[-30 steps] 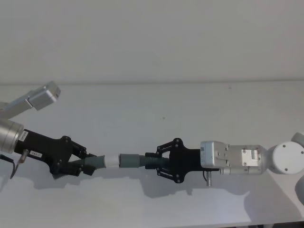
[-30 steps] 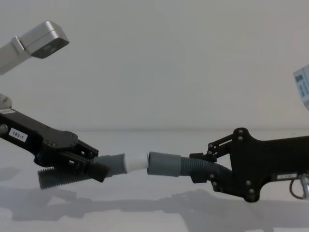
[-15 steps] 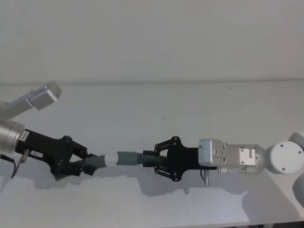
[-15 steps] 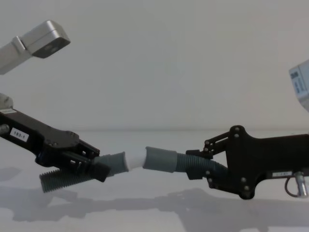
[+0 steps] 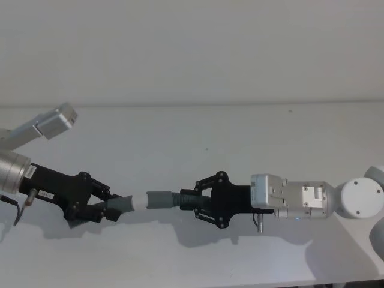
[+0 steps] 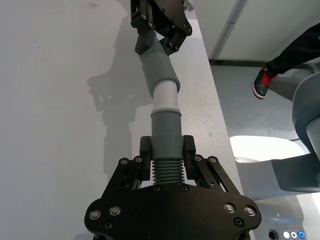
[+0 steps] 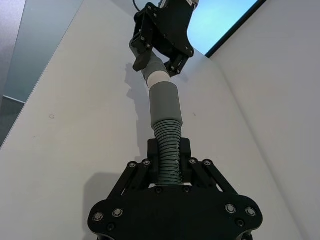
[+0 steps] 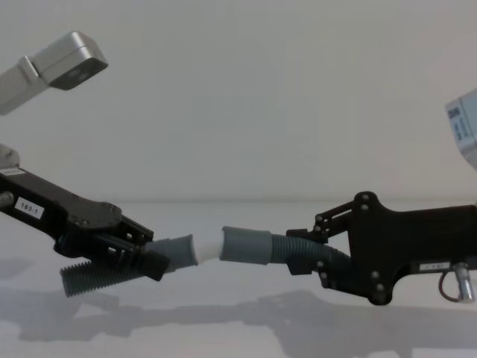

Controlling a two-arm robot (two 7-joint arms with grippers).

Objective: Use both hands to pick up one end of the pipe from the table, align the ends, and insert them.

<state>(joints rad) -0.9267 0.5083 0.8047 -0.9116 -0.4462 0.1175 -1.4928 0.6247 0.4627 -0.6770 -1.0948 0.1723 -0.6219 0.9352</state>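
Above the white table (image 5: pixel 198 138), the left gripper (image 8: pixel 138 251) was clamped on its ribbed hose piece (image 8: pixel 97 274). More of the smooth white tip (image 8: pixel 207 247) was swallowed than a second earlier by the wide grey cuff (image 8: pixel 246 245), whose hose was pinched by the right gripper (image 8: pixel 307 252).

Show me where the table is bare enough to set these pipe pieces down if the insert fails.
Bare table runs behind the joined line, between it and the wall. A narrower bare strip lies in front, toward the near edge. The crowded band is the middle: left gripper holding the white-tipped piece, right gripper holding the cuffed piece, ends meeting.
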